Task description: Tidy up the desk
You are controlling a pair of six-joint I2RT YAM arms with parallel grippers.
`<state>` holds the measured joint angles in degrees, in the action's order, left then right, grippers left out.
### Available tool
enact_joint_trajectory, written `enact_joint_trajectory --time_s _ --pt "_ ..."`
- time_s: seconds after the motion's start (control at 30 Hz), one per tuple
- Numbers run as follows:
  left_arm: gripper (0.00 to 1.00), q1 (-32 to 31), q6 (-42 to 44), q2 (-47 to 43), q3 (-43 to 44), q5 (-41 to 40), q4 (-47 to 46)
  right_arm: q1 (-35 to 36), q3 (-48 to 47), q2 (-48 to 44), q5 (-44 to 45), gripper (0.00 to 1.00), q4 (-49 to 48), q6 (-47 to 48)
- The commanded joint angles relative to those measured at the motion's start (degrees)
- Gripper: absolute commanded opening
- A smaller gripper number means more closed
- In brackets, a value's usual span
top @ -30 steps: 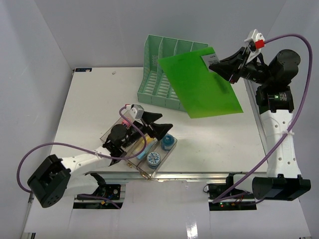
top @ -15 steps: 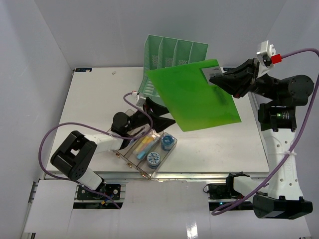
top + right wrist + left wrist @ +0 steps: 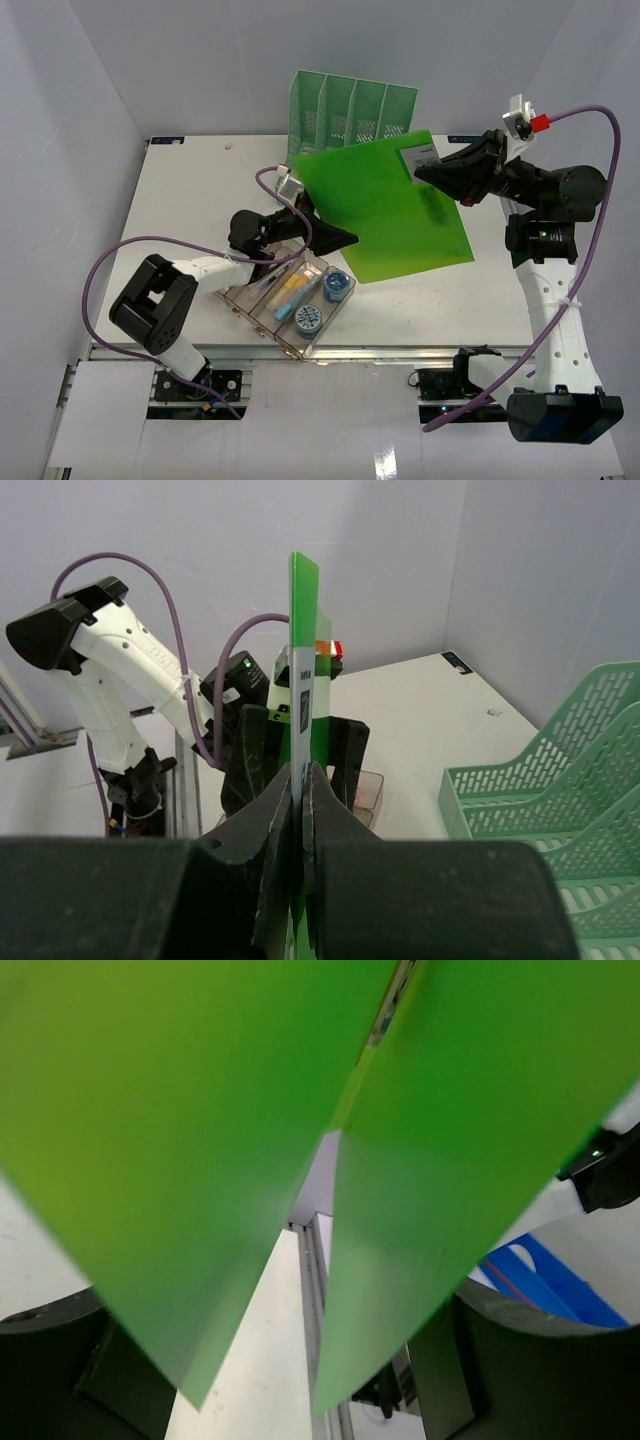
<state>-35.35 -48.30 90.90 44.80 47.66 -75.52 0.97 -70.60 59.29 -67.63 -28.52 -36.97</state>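
Compared with half a second ago, the green folder [image 3: 400,215] sits lower and further left, in front of the green file rack [image 3: 350,105], and the left arm reaches further out from the clear tray [image 3: 245,298]. The right gripper [image 3: 432,172] is stretched leftward, pinching the folder's upper right corner by its label. The left gripper [image 3: 322,225] points right, its jaws spread wide astride the folder's lower left edge. The desk [image 3: 190,190] lies flat beneath both arms, with the tilted folder held above it.
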Motion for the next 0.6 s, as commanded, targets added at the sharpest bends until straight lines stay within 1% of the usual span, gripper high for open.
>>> enact_joint_trajectory --time_s 0.0,0.03,0.07,0.13,0.17,0.2,0.23,0.27,0.3,0.33,0.37,0.4,0.43,0.5,0.57 --pt "0.7 0.2 -2.6 0.5 4.5 2.4 -22.1 -0.1 2.7 -1.3 1.9 0.08 -10.4 -7.9" --pt "0.59 0.2 -3.2 0.7 5.0 2.4 -22.4 -0.1 3.6 -1.5 2.3 0.08 -10.8 -7.9" --pt "0.52 0.2 -4.0 0.8 5.6 2.4 -22.7 -0.1 4.3 -1.8 2.6 0.08 -10.8 -7.7" --pt "0.24 0.2 -5.0 0.9 6.6 2.7 -22.8 -0.1 5.0 -2.2 3.0 0.08 -10.5 -7.1" --pt "0.13 0.2 -5.2 0.7 6.7 2.8 -22.8 -0.1 5.1 -2.3 3.1 0.08 -10.3 -6.7" --pt "0.05 0.2 -5.3 0.6 6.7 2.9 -22.5 -0.1 5.3 -2.4 3.1 0.08 -9.9 -6.4" --pt "0.0 0.3 -5.1 0.2 6.5 2.9 -22.2 -0.1 5.3 -2.4 3.0 0.08 -9.1 -5.7" --pt "0.0 0.2 -4.5 -0.5 6.2 2.9 -21.6 -0.1 5.1 -2.5 2.8 0.1 -7.5 -4.0" --pt "0.0 0.3 -3.5 -0.9 5.6 2.9 -20.5 -0.1 4.8 -2.6 2.6 0.15 -6.6 -3.0" --pt "0.0 0.3 -2.1 -1.8 5.1 2.9 -18.7 -0.2 4.4 -2.6 2.2 0.34 -5.1 -1.0" --pt "0.0 0.4 -0.6 -3.3 4.7 2.9 -15.6 -0.2 4.0 -2.8 2.1 0.63 -1.4 2.7" --pt "0.0 0.5 1.2 -4.4 4.2 2.8 -13.1 -0.2 3.3 -2.9 2.6 0.85 1.9 5.7" --pt "0.0 0.8 3.5 -5.4 3.7 2.3 -10.3 -0.6 2.5 -3.2 4.1 0.86 5.0 8.9" --pt "0.0 2.2 9.1 -9.8 2.6 0.8 1.9 -2.1 0.9 -4.4 8.9 0.9 18.6 23.0" --pt "0.0 4.6 15.2 -12.8 1.7 -3.0 12.0 -3.4 1.9 -6.0 16.3 0.9 23.5 29.8"
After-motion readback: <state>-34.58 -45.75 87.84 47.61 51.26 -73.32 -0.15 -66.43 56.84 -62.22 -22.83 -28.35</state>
